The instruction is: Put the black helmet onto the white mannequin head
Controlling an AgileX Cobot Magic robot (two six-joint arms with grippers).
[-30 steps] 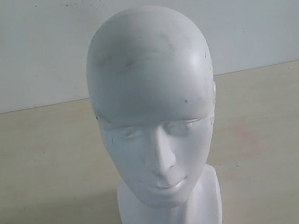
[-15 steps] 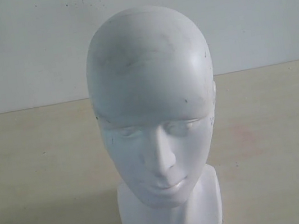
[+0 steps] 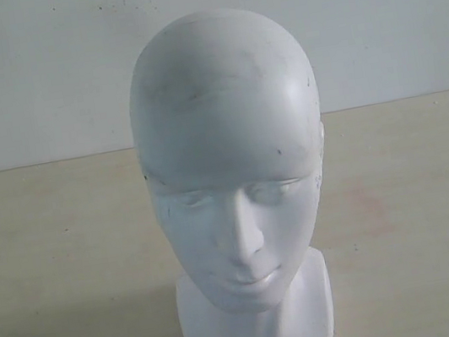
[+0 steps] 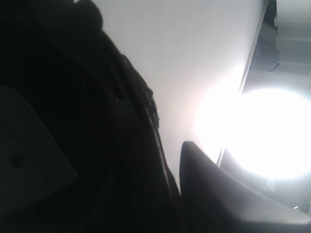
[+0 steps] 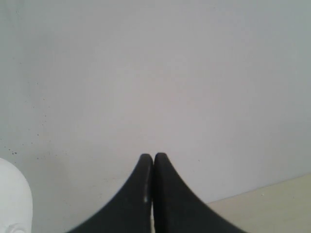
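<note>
Though scuffed, smooth white mannequin head (image 3: 228, 134)

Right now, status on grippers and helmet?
Right gripper shut, empty. Left gripper against black helmet, jaws mostly hidden. White mannequin head bare, upright; no obstruction seen.

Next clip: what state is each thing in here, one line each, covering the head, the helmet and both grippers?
white mannequin head: upright on the table, bare, no helmet on it.
black helmet: off the head, filling much of the left wrist view, mesh lining showing.
left gripper: one finger shows beside the helmet; open or shut cannot be told.
right gripper: shut, nothing between its fingers.
</note>
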